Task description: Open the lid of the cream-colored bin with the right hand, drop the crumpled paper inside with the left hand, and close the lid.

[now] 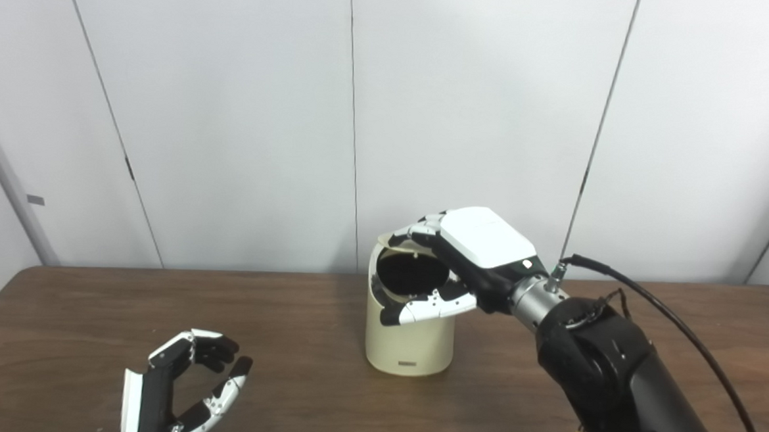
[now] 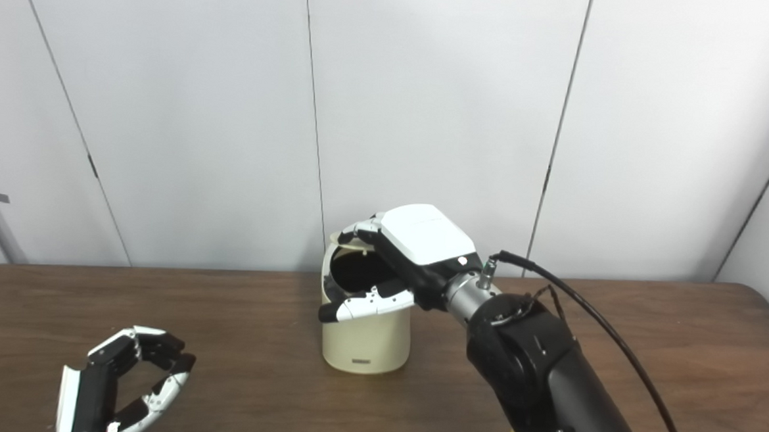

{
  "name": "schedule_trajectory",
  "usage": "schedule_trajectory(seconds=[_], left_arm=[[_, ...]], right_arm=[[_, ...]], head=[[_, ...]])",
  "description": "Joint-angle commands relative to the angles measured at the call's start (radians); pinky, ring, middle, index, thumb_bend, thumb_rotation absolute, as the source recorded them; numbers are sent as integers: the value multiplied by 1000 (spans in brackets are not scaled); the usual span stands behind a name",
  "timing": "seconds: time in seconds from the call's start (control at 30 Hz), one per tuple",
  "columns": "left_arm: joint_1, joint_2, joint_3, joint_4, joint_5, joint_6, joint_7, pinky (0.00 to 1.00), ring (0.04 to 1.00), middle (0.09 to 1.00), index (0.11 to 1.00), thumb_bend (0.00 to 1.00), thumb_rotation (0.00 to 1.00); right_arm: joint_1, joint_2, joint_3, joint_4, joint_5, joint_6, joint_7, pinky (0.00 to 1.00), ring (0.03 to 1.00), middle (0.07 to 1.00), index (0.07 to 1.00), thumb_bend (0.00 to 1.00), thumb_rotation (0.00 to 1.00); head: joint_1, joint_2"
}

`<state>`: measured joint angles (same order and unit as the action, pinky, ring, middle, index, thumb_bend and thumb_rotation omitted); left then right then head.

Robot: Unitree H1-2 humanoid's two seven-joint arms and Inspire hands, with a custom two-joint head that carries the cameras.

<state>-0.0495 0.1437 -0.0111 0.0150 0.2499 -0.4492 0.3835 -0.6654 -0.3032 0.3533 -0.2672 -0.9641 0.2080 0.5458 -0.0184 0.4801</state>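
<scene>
Bin (image 1: 409, 339): stood mid-worktop (image 1: 323, 384), mouth open and dark inside, lid (image 1: 401, 246) tipped up at the far rim. My right robot hand (image 1: 451, 265) curled over the mouth, fingers gripping the lid. My left robot hand (image 1: 181, 386) rested near the front-left edge, open, holding nothing. Paper: not seen.

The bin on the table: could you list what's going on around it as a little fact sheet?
bin: cream-colored bin upright on the brown table
lid: tilted up at the back, dark opening showing
right hand: right hand over the bin's top, fingers on the raised lid
left hand: left hand low near the table's front, fingers curled, nothing seen in it
crumpled paper: not visible
</scene>
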Motion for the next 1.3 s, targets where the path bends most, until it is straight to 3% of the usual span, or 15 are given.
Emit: schedule_trajectory(seconds=[0.0,0.2,0.87,1.27], left_arm=[[17,-9,-2,-8,13,-20,2,418,491,525,485,485,63],[26,-12,11,-32,25,-20,-14,413,489,523,485,484,64],[41,-36,62,-80,-4,-11,-90,423,495,530,485,483,63],[46,-56,89,-95,4,-8,-123,407,483,515,485,483,63]], right_arm=[[-23,4,-19,-29,1,1,-8,895,870,817,776,891,937],[-5,6,-16,-33,-8,12,5,890,862,811,771,920,969],[59,10,-16,-45,12,2,-16,852,823,771,739,903,932],[92,9,-3,-50,-1,15,7,853,820,772,748,892,915]], head=[[-2,4],[-4,20],[-7,64],[-3,69]])
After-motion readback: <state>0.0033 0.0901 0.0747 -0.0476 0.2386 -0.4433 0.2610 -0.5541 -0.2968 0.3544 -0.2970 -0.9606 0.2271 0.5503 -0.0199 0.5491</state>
